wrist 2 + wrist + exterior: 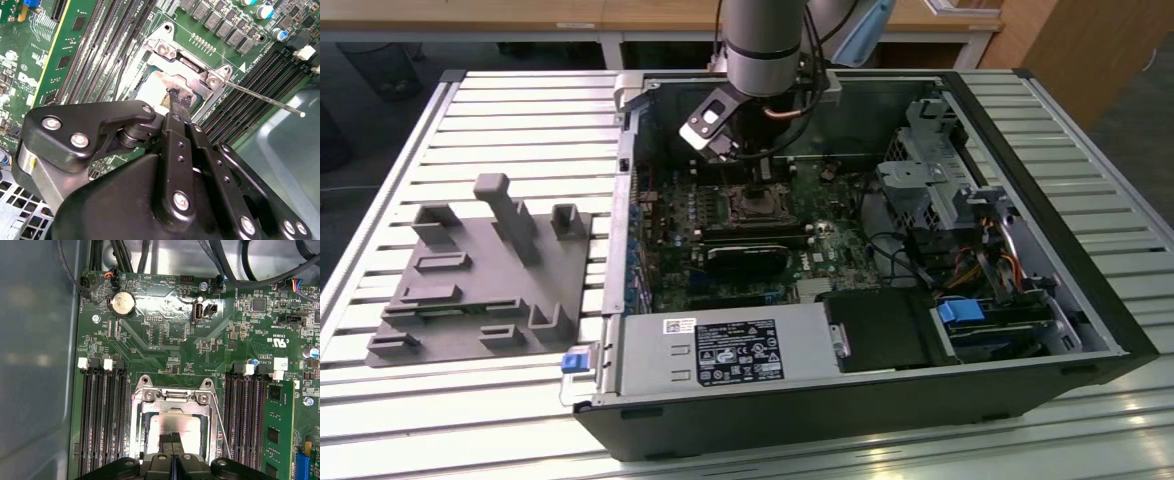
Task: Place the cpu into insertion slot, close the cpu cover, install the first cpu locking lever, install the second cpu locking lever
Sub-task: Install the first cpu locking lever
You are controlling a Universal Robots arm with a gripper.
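**Gripper tips closed over the chip in its socket**

In the exterior view, closest to me is the near wall of the black open computer case point(854, 420), which lies on its side on the white slatted tabletop point(494, 110). A silver boxy power supply point(720, 352) sits just behind that wall. On the exterior view's left, a grey moulded fixture block point(480, 270) rests on the tabletop, apart from the case. The grey arm reaches down into the case. Its black gripper point(765, 170) hangs just above the small square dark insertion slot point(754, 205) on the green circuit board point(674, 240). A black oblong heatsink point(747, 258) lies just beside the slot, on its near side.

In the first wrist view, the gripper point(173, 437) has its two dark tips pressed together with only a thin seam between them, pinching nothing. They sit over one edge of the small flat square cpu point(172, 424) with its silvery-grey top, which lies in the slot. The square silvery metal cpu cover point(149, 409) lies down around it, and the chip shows through its window. A thin steel lever rod point(218, 422) runs slantwise between the cover and a bank of long black memory slots point(245, 415).

In the second wrist view, the gripper point(178, 97) fills the foreground with its black linkage. Its closed tips are at the cpu point(152, 87), but I cannot tell whether they touch it. The lever rod point(265, 97) juts out from the cover's corner over the memory slots point(280, 70), its ball end free.
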